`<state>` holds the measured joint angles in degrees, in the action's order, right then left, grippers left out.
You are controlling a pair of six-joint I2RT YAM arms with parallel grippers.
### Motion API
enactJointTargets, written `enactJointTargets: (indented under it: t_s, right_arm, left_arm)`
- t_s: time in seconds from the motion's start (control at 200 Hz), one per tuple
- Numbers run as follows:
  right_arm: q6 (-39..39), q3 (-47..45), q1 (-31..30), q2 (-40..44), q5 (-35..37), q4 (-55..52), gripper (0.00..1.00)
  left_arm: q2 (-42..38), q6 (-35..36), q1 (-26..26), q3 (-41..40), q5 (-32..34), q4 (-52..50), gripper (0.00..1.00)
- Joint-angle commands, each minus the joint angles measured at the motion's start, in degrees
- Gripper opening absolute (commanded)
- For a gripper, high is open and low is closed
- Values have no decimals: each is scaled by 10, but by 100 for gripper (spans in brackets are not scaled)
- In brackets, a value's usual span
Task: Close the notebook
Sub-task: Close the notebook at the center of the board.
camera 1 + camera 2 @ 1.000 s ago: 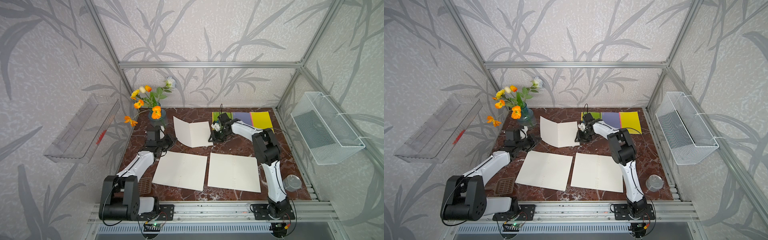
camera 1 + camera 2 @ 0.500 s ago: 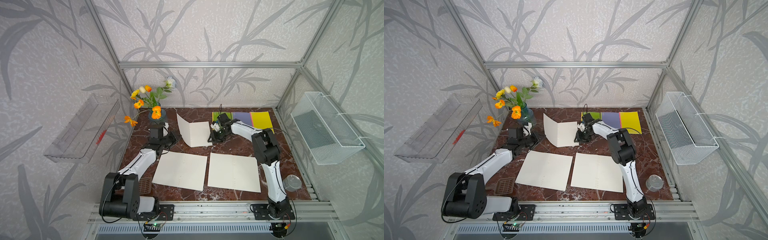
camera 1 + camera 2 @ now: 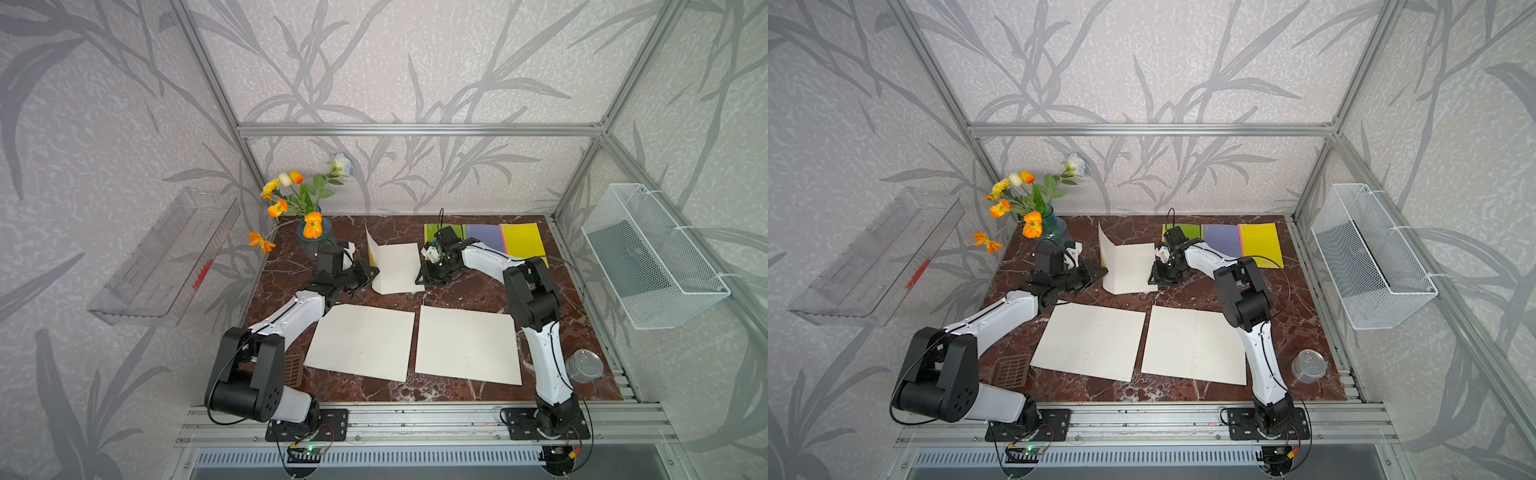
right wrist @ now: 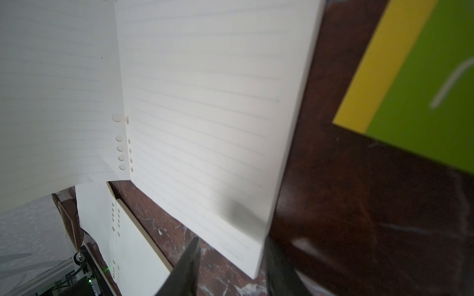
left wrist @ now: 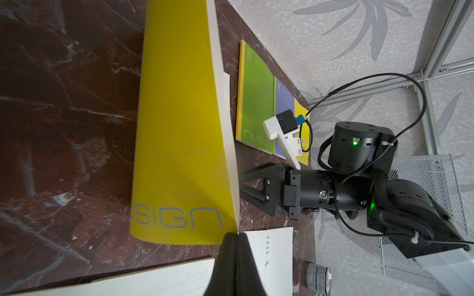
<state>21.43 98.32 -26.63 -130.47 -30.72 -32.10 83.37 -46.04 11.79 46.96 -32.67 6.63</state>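
Beside the vase (image 3: 313, 237), on the side toward the table's middle, the left gripper (image 3: 371, 272) has its jaws pressed together. In the left wrist view their tip pinches the low corner of the yellow cover (image 5: 177, 128), so it is holding the cover.

One step farther from the vase is the notebook (image 3: 397, 268), half open. The cover and a few leaves stand nearly upright, and the other half lies flat on the table. The tip could slide off that corner, and the cover would then drop back toward the vase. The leaf already curls at its lower edge, so forcing it may buckle it rather than swing it.

Farther again from the vase, the right gripper (image 3: 424, 277) has its jaws a little apart. They sit astride the flat half's near corner and clamp no sheet that I can see. I judge it a brace against sliding. If it stays there, the falling cover would land on it. If it lifts early, the whole notebook may skid toward the closed notebooks (image 3: 482, 235) beyond.
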Motion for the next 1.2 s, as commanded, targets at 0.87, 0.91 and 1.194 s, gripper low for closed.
enactJointTargets:
  t_s: [0.87,0.91,1.194]
  right_arm:
    - [3,-24,-8,6,-1,-2,42]
    - [3,-24,-8,7,0,-3,42]
    - [3,-29,-5,15,8,-4,43]
  left_arm:
    - [66,-19,60,63,-30,38,3]
    - [67,-18,61,64,-32,39,5]
    - [69,-19,67,67,-51,54,9]
